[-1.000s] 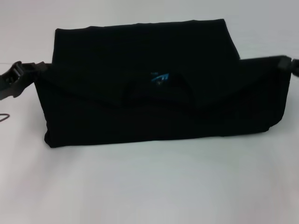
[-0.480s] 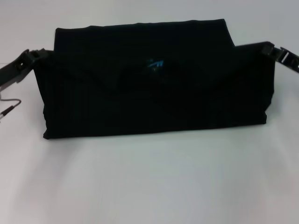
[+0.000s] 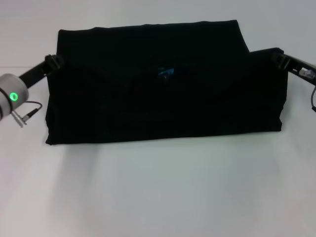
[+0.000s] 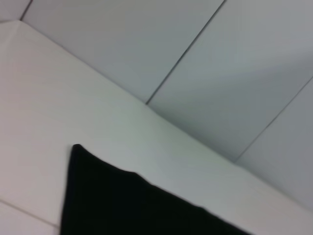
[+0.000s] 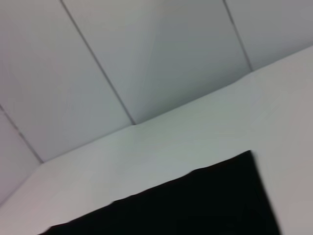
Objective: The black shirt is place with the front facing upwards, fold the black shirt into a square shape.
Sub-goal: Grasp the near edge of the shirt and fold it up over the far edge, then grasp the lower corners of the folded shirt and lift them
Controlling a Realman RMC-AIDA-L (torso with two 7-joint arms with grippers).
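**Both hands at the upper corners of the folded shirt**

The black shirt (image 3: 163, 84) lies on the white bench (image 3: 158, 192) as a wide, low band, its near edge straight and its far layer showing as a narrower strip behind. A small blue neck label (image 3: 166, 72) shows near the middle of the upper layer.

The left hand (image 3: 53, 62) is at the shirt's upper left corner, touching the cloth edge. Its arm comes in low from the left side of the head view, the grey wrist segment with a green ring light (image 3: 13, 97) nearest the camera and a thin cable (image 3: 27, 112) hanging beneath it. The right hand (image 3: 277, 57) sits at the opposite upper corner, its arm reaching in from the right edge, low and nearly level. Whether either hand is open or gripping the cloth cannot be told; the fingers merge with the dark fabric.

Each wrist view shows only a corner of the shirt, the bench and a panelled wall (image 4: 220, 58) behind.
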